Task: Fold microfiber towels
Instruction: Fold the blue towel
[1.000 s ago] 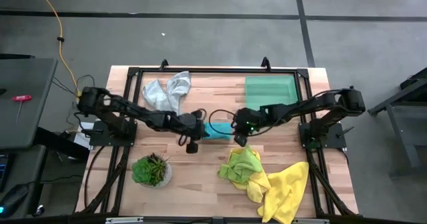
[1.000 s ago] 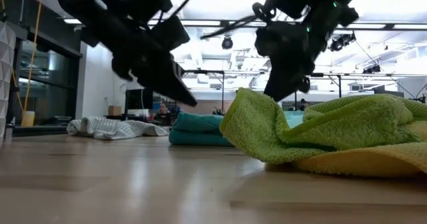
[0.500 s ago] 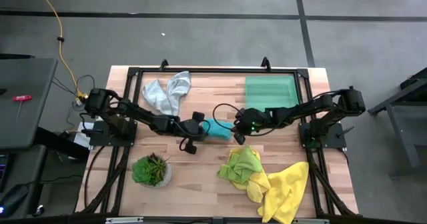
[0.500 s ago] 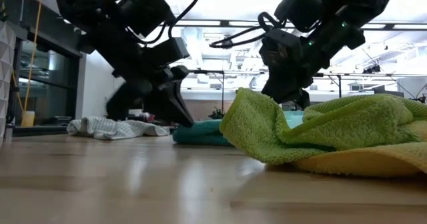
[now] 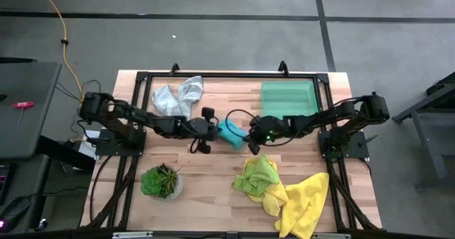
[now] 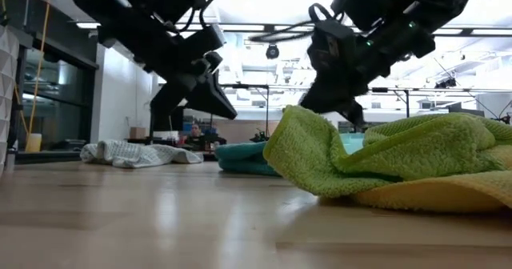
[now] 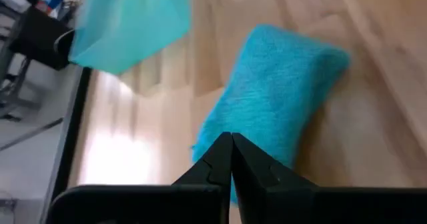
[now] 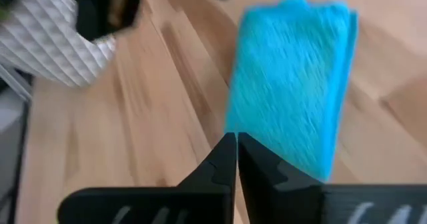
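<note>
High view: my left pincer and right pincer flank the folded teal towel, which lies between them. Low view: both hang just above it; the green towel lies nearer the camera. Left wrist view: fingers pressed together, empty, teal towel just ahead. Right wrist view: likewise shut, holding nothing. Risk: a shut tip dragging across the towel could nudge the fold open or skew it.

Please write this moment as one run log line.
left hand: shut, empty | right hand: shut, empty | teal towel: folded, between hands
</note>
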